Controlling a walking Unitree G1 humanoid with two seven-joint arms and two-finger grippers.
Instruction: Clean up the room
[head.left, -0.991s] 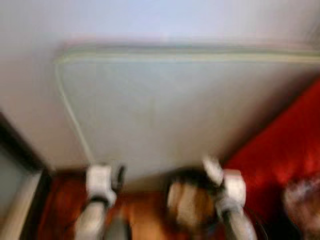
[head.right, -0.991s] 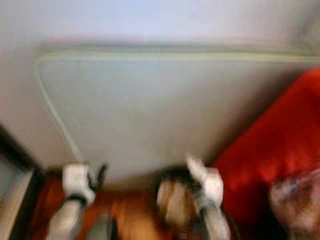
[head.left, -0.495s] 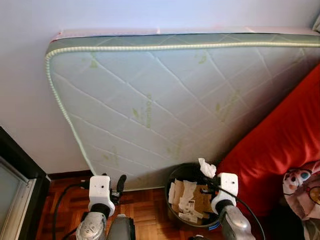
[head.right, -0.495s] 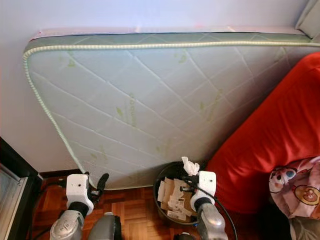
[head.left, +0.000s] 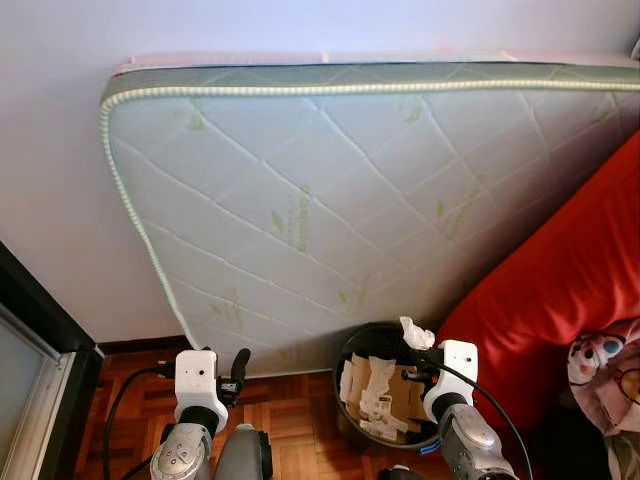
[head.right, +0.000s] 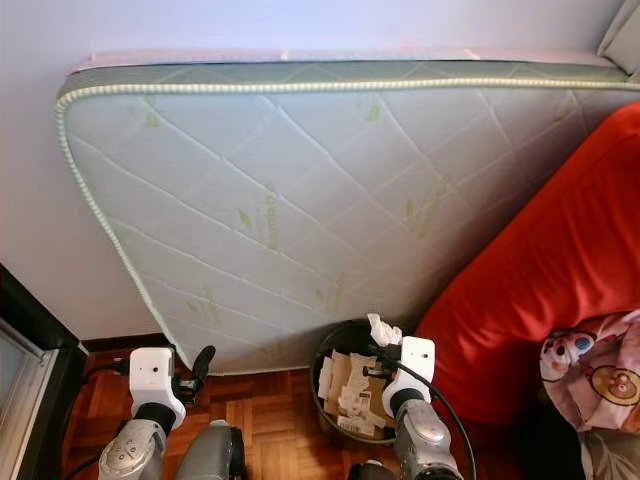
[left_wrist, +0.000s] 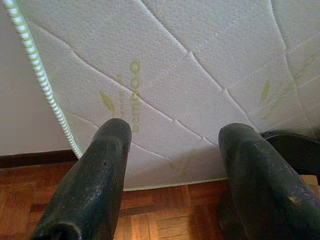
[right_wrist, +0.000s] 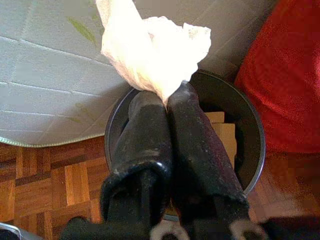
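My right gripper (right_wrist: 167, 102) is shut on a crumpled white tissue (right_wrist: 152, 47), held right above a black waste bin (right_wrist: 247, 137). From the head views the tissue (head.left: 415, 334) sticks up over the bin's (head.left: 352, 350) far rim, and the bin holds cardboard and paper scraps (head.left: 375, 390). My left gripper (left_wrist: 172, 137) is open with nothing between its fingers. It hangs low at the left (head.left: 238, 368), above the parquet floor and facing a white quilted mattress.
A white quilted mattress (head.left: 330, 190) with green trim leans against the wall behind the bin. A red sofa cushion (head.left: 560, 300) stands right of the bin, with a pink printed cloth (head.left: 600, 365) on it. A dark door frame (head.left: 40, 330) is at far left. Parquet floor (head.left: 290, 415) lies below.
The blur from one second ago has cleared and the camera has settled, dipping slightly. Both arms keep their pose; the right gripper still holds the tissue over the bin.
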